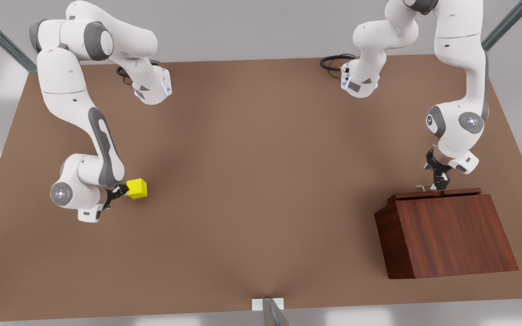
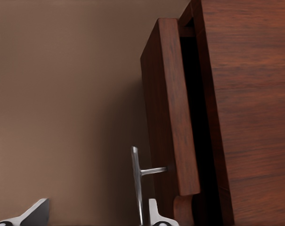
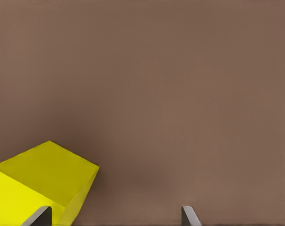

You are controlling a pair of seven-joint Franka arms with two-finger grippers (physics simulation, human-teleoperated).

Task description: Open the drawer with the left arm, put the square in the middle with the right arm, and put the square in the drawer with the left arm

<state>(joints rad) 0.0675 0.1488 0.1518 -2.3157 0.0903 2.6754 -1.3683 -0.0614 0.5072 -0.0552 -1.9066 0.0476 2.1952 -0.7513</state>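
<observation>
The square (image 1: 137, 188) is a small yellow cube resting on the brown table at the front view's left. My right gripper (image 1: 122, 191) is low beside it and open. In the right wrist view the square (image 3: 43, 181) sits by one fingertip (image 3: 41, 215), off to the side of the gap of the right gripper (image 3: 115, 209). At the front view's right, my left gripper (image 1: 440, 183) is at the drawer (image 1: 437, 194). The drawer front (image 2: 168, 117) stands slightly out from the cabinet (image 2: 248, 108). The silver handle (image 2: 136, 181) lies between the open fingers of the left gripper (image 2: 99, 203), close to one finger (image 2: 154, 214).
The wooden cabinet (image 1: 447, 233) stands near the table's front right corner. The bare middle of the table (image 1: 261, 172) stretches between the two arms. Black cables (image 1: 333, 61) lie at the far edge by the arm bases.
</observation>
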